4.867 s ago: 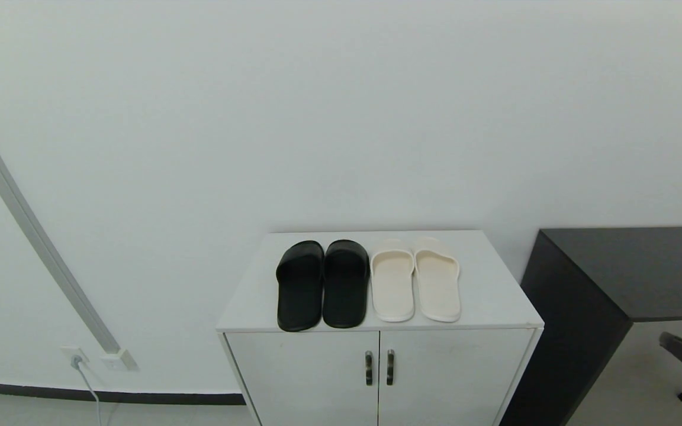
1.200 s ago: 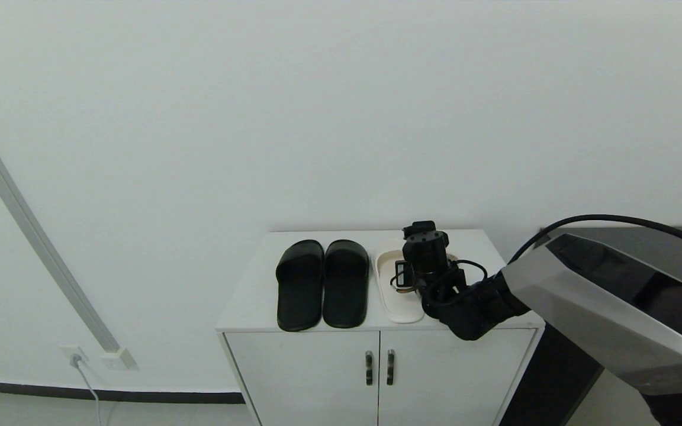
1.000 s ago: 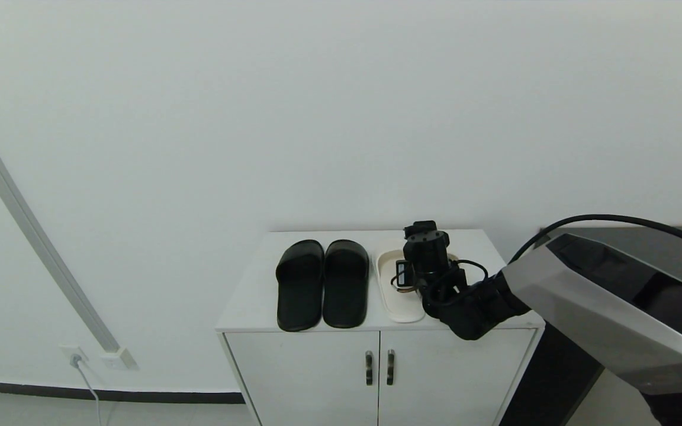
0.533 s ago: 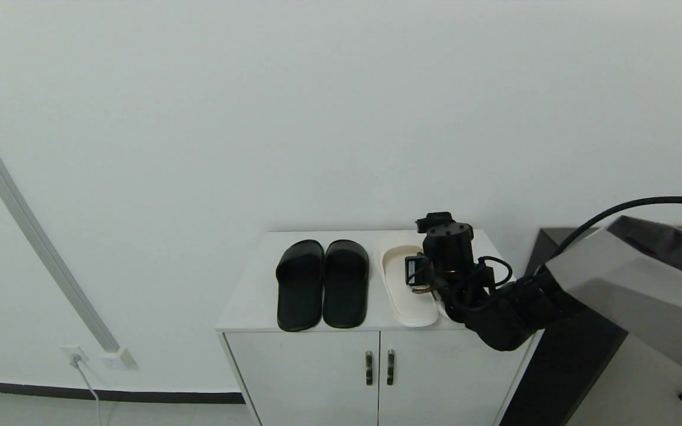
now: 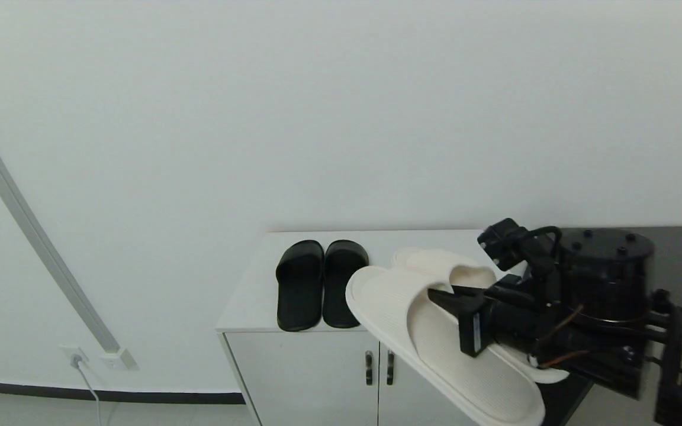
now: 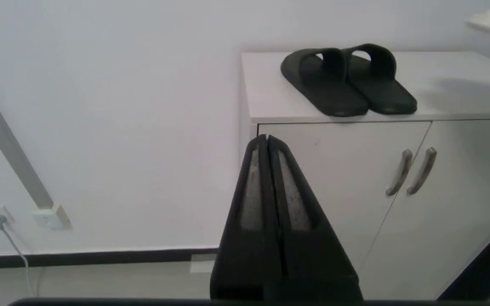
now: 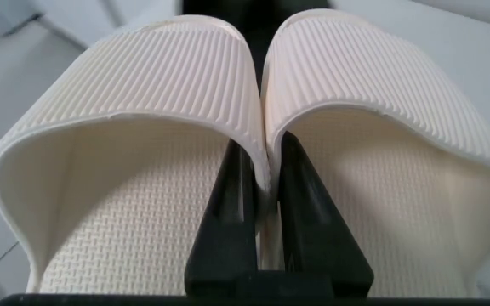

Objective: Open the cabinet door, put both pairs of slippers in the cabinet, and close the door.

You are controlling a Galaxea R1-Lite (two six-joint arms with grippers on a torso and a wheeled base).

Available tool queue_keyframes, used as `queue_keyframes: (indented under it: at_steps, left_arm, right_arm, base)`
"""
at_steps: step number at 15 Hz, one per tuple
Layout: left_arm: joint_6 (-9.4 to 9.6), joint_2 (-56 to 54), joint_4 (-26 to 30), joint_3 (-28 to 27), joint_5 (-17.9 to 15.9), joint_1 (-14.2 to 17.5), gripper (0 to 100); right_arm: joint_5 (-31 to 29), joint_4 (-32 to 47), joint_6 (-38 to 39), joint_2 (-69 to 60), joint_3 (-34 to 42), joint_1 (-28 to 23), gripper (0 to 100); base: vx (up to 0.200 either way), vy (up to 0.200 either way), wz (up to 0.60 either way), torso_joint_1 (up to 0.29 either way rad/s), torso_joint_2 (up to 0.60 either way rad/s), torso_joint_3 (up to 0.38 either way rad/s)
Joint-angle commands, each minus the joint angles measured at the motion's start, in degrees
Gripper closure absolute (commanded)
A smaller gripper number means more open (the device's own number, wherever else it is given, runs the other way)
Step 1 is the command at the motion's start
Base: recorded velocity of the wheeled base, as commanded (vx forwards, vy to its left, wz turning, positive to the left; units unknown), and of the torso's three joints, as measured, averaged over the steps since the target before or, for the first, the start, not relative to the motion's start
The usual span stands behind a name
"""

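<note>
I've now got the white pair point(image 5: 410, 315) clamped by its inner edges in R gripper point(image 7: 264, 163), lifted off cabinet top point(image 5: 247, 306); doors point(image 5: 308, 378) unopened, L gripper point(image 6: 268, 146) closed up, empty

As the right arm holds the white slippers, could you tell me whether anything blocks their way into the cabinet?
Yes: both cabinet doors are shut, so the white slippers held in the right gripper cannot go in yet.
</note>
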Motion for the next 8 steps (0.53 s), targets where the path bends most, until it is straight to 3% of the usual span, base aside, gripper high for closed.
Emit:
queue_keyframes:
  at_steps: [1,6,8]
  left_arm:
    - [-0.03,0.06,-0.01,0.01,0.01,0.0,100]
    - [0.05,0.06,-0.01,0.01,0.01,0.0,100]
    - [0.05,0.06,-0.01,0.01,0.01,0.0,100]
  right_arm:
    - [2.92,2.59,-0.89,-10.05,4.62,2.39,100]
    - [2.75,4.17,-1.33,-8.03,4.53,2.65,100]
    - [2.83,4.17,-1.33,-7.85,4.53,2.74,100]
  base:
    - [0.0,0.0,0.0,0.0,0.0,0.0]
    - [0.0,0.0,0.0,0.0,0.0,0.0]
    - [-0.2,0.0,0.0,0.0,0.0,0.005]
